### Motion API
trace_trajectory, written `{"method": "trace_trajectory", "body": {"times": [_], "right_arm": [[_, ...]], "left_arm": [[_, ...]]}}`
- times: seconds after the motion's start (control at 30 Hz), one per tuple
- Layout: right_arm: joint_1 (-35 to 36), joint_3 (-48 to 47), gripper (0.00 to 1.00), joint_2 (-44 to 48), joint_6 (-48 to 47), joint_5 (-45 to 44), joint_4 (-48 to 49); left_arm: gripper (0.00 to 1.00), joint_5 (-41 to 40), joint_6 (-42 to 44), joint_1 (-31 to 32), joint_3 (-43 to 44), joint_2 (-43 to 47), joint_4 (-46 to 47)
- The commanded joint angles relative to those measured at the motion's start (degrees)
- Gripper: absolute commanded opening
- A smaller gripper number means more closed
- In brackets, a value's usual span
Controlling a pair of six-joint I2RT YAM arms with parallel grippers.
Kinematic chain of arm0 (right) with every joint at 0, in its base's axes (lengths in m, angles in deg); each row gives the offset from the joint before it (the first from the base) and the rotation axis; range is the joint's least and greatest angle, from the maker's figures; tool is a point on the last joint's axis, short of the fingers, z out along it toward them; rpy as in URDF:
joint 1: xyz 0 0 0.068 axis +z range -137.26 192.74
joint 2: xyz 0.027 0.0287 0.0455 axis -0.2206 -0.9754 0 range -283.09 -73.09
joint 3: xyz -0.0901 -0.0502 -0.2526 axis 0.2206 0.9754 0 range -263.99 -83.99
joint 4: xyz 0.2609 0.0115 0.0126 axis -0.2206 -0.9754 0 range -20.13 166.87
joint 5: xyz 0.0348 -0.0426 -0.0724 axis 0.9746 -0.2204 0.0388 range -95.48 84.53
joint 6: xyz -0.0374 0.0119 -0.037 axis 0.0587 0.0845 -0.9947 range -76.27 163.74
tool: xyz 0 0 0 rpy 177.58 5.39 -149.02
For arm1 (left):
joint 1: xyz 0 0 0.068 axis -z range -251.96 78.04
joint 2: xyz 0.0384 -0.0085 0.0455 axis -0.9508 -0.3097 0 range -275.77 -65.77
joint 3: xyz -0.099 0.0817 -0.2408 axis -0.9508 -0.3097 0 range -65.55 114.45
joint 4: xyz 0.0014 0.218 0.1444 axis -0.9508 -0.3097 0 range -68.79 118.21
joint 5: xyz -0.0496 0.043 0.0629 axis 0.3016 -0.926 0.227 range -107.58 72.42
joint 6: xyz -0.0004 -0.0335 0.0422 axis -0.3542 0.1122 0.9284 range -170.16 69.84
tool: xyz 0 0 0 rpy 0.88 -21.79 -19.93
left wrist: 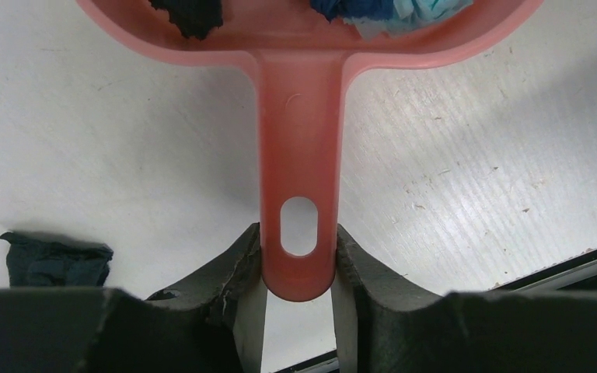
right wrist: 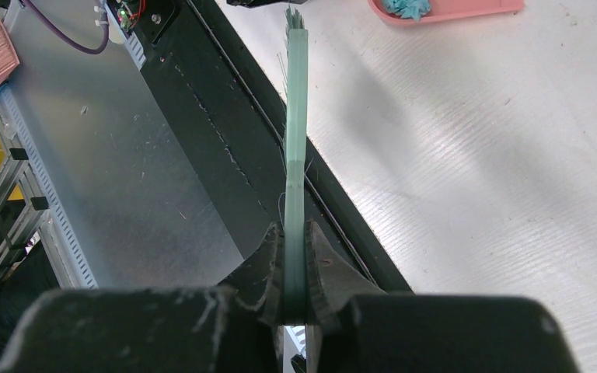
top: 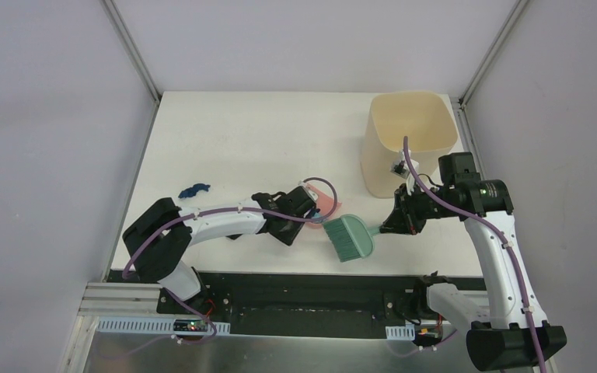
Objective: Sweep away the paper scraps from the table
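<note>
Left gripper (left wrist: 298, 249): jaws pinch the tail of the pink dustpan (left wrist: 298, 116), on its smooth plastic handle at the oval hole. Right gripper (right wrist: 295, 241): jaws pressed on the teal brush (right wrist: 296, 116), flat handle edge-on. Crumpled paper scraps (left wrist: 389, 9) sit in the pan. A dark wad (left wrist: 54, 260), lower left, and a blue cluster (top: 194, 189), centre left overhead, lie on the white table (top: 241, 132). Judgement: the grip is far out on the handle, so keep the pan level and move slowly.

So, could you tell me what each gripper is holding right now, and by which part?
Left gripper: the pink dustpan, by its handle's end. Right gripper: the teal hand brush, by its handle.
</note>
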Motion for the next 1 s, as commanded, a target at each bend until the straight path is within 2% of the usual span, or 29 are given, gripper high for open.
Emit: {"method": "trace_trajectory", "body": {"times": [0.0,0.07,0.13,0.2,0.4,0.47,0.67,0.97], "right_arm": [[0.2,-1.8,0.0,1.1,0.0,0.8,1.3],[0.2,-1.8,0.0,1.0,-0.1,0.8,1.3],[0.2,-1.9,0.0,1.0,-0.1,1.0,1.3],[0.2,-1.9,0.0,1.1,-0.1,1.0,1.3],[0.2,-1.9,0.0,1.7,-0.5,0.7,1.1],[0.2,-2.0,0.0,1.8,-0.6,0.9,1.0],[0.2,-2.3,0.0,2.6,-0.9,0.8,0.3],[0.2,-3.1,0.0,4.1,-0.9,0.5,-0.5]], "left_arm": [[0.3,-1.9,0.7,0.7,2.8,0.7,1.0],[0.28,-1.7,1.0,0.7,3.4,1.0,0.5],[0.17,-1.6,1.4,0.7,4.4,1.2,-0.8],[0.1,-2.0,2.2,0.7,6.1,1.6,-2.7],[0.07,-7.6,7.6,0.7,16.5,2.1,-12.6],[0.0,-9.3,9.5,0.7,21.5,1.0,-16.5],[0.0,-14.2,13.9,-0.4,32.3,-2.3,-21.5],[0.0,-16.4,14.5,-1.0,46.9,-8.1,-23.0]]}}
